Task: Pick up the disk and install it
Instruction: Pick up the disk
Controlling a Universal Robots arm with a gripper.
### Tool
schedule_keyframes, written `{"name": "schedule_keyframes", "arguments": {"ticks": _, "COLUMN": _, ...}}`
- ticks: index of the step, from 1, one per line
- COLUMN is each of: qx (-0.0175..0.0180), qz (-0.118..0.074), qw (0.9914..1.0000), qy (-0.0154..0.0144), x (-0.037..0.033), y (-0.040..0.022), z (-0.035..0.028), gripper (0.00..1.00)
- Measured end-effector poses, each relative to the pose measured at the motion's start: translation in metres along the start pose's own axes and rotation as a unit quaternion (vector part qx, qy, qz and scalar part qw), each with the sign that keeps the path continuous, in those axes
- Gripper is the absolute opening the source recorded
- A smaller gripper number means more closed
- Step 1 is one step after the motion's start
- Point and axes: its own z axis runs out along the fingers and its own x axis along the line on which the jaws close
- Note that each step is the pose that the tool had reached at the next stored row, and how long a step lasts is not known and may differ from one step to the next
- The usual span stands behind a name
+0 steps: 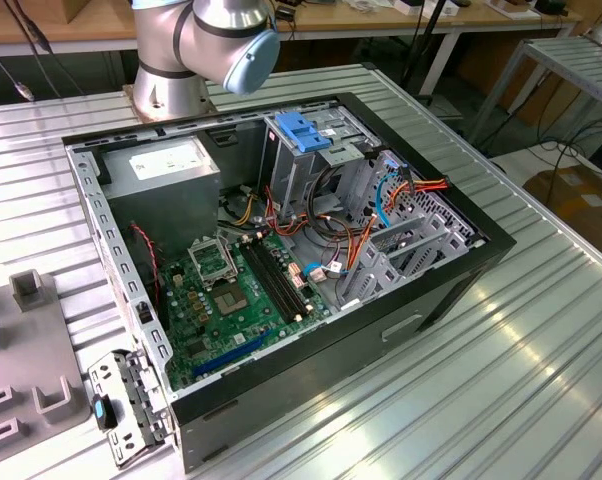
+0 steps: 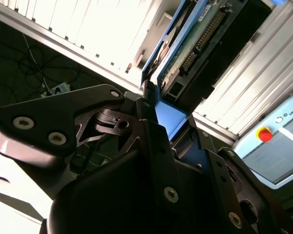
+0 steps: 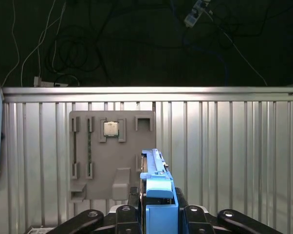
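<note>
Blue plastic is framing the disk, which is sitting edge-on in the end effector; the end effector is closing on it from both sides and gripping it firmly. In the first wrist view the disk is hanging over the ribbed metal tabletop, lining up just beside a grey fixture plate that is carrying a square processor chip. In the second wrist view the disk's green circuit board is showing. In the exterior view an open computer case is lying on the tabletop, with the arm's base standing beyond it.
</note>
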Motion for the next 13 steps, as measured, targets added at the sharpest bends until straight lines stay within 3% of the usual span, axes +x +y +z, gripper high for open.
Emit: {"name": "schedule_keyframes", "arguments": {"ticks": 13, "qx": 0.0, "qz": 0.0, "qw": 1.0, "qy": 0.0, "x": 0.0, "y": -0.0147, "z": 0.0001, "gripper": 0.37}}
